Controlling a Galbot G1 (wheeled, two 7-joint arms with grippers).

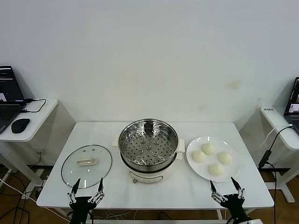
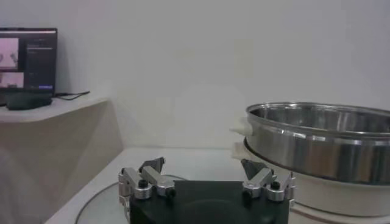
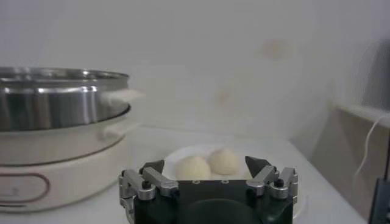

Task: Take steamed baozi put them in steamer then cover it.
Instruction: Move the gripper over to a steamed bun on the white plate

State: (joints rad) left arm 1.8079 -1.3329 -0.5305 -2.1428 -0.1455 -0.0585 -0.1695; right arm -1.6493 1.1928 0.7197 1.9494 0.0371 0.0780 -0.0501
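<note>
Right gripper (image 1: 226, 187) fingers spread, near-side of plated baozi (image 1: 212, 158), apart.

White table (image 1: 154, 189) in centre, white plate (image 1: 232, 173) on its right part. Side desk (image 1: 35, 122) at left with laptop (image 1: 8, 100) and mouse (image 1: 20, 125). Another desk (image 1: 280, 126) at right, cables (image 1: 270, 144) hanging.

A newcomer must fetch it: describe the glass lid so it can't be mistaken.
On the white table, look on the robot's left of the steel steamer. The glass lid lies flat there, clear with a cream handle, unlike the opaque white plate of buns opposite.
</note>
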